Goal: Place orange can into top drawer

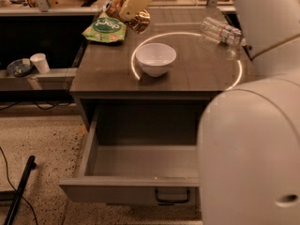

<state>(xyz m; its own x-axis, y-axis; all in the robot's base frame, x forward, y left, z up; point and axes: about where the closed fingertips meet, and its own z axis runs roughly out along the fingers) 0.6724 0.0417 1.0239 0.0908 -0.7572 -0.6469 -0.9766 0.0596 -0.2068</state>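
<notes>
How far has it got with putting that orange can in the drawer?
Done: the top drawer stands open. In hand: the gripper holds the orange can above the back of the table, near the green bag. Left: carry it forward and set it in the drawer.

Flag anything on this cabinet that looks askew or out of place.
The clear bottle lies on its side at the right rear of the cabinet top. The orange can hangs tilted in the tool above the left rear, beside the green bag. The top drawer stands open, as the task needs.
</notes>
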